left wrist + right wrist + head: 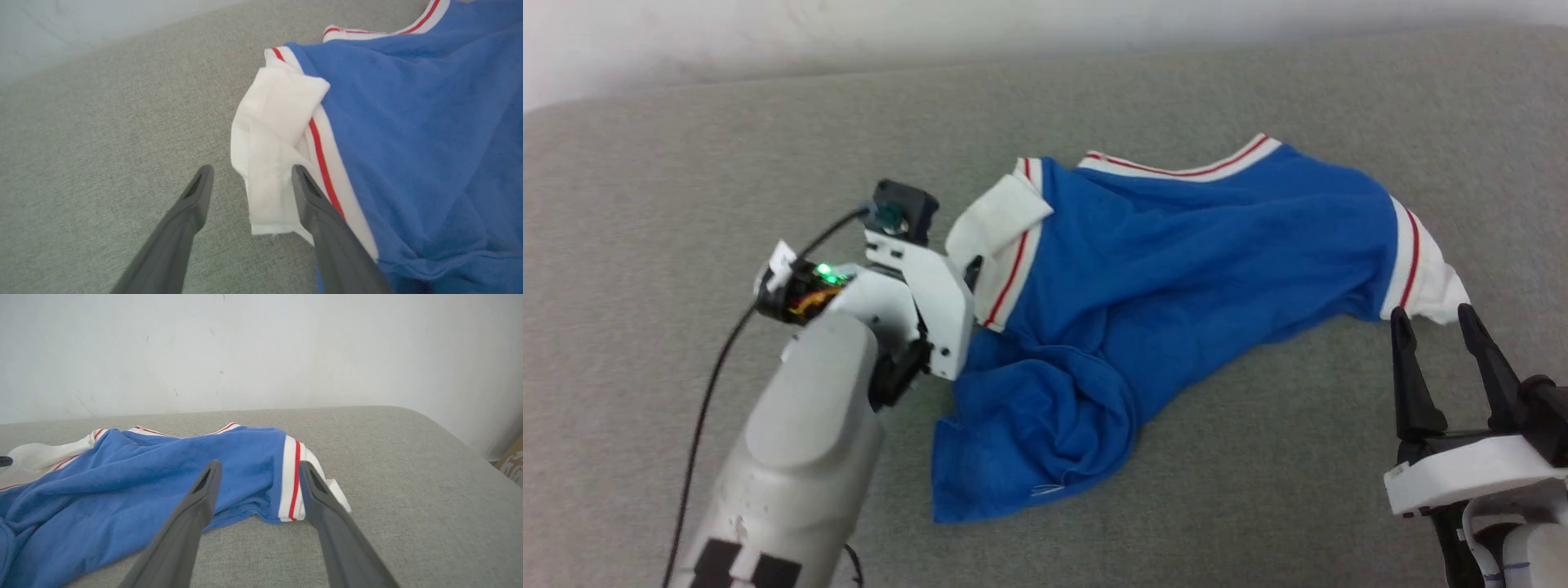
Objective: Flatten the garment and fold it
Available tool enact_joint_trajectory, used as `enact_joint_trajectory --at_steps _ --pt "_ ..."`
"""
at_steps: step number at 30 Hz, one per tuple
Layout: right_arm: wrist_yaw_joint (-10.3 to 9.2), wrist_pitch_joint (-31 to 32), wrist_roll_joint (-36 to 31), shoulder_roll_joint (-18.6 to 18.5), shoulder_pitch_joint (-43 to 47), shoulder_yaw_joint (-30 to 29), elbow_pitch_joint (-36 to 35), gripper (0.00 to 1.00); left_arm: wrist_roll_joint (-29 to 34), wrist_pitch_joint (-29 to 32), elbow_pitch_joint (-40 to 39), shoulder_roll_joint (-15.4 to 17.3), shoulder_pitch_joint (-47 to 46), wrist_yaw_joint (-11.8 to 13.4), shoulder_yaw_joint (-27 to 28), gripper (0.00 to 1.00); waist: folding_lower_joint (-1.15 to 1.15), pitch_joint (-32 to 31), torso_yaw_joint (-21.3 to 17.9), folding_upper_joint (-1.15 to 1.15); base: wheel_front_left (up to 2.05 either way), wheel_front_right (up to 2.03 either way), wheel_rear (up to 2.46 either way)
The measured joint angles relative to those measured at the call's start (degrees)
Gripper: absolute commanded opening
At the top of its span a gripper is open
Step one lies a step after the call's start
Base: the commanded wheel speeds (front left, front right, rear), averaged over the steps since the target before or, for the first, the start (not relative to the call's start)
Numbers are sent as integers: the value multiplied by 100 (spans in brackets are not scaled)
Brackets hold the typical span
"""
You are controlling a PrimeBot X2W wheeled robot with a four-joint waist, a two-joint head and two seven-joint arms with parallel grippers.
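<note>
The garment [1176,269], a bright blue T-shirt with white sleeves and red-striped white trim, lies crumpled on the grey padded surface [686,163], its lower part bunched toward me. My left gripper [250,171] is open at the folded white left sleeve [278,122], whose hem lies between the two fingers. In the head view the left wrist [915,286] sits against that sleeve [1001,220]. My right gripper [1432,314] stands open just short of the white right sleeve [1433,290], with nothing between its fingers; the right wrist view shows it [259,464] facing the striped seam [294,477].
A white wall [261,347] rises behind the surface. The grey surface rounds off at its right edge [457,437], with something brown like cardboard [515,461] beyond it. A black cable [711,384] hangs along my left arm.
</note>
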Motion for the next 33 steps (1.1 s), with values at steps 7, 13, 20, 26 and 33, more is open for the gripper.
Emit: enact_joint_trajectory --at_steps 7,13,20,26,33 --pt "0 -137 8 53 -61 29 263 100 92 463 810 192 -562 3 -102 100 0 327 -311 0 0 0 0" --pt "0 -182 -2 73 -105 20 358 100 37 374 1105 192 -897 7 -116 0 -1 512 -427 0 0 0 0" --pt "0 -166 -65 24 -118 -25 374 100 -289 -937 1125 136 -524 271 247 0 0 428 -254 0 0 0 0" --pt "0 33 -86 -43 -22 -7 337 100 -686 -1987 773 319 243 709 896 0 0 150 62 0 0 0 0" --pt "0 491 -78 -103 180 109 335 100 -1006 -2309 379 469 1441 883 1256 5 -1 -181 498 0 0 0 0"
